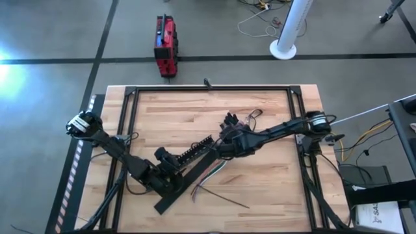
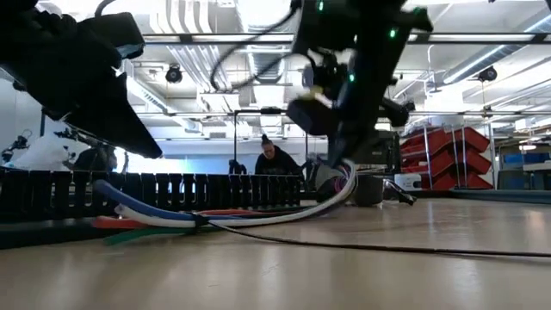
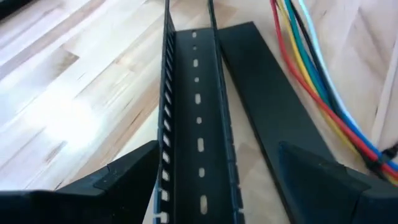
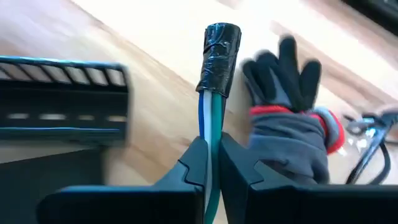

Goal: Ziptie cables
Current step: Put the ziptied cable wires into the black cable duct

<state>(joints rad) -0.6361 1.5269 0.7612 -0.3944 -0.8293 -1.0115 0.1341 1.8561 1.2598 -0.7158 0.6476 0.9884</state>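
Cables [image 4: 210, 130], one bundle, clamped in right pincer [image 4: 211, 163] mid-bench beside one grey glove [image 4: 292, 134], left pincer [image 3: 217, 180] spread wide astride one slotted black duct [image 3: 196, 124].

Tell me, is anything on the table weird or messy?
Yes. A grey work glove lies on the table beside the taped end of the cables, which the right gripper pinches. The cables' loose ends splay out unevenly.

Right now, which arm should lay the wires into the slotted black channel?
Right. Its gripper already pinches the wires beside the channel. The left gripper is open, straddling the channel's other end.
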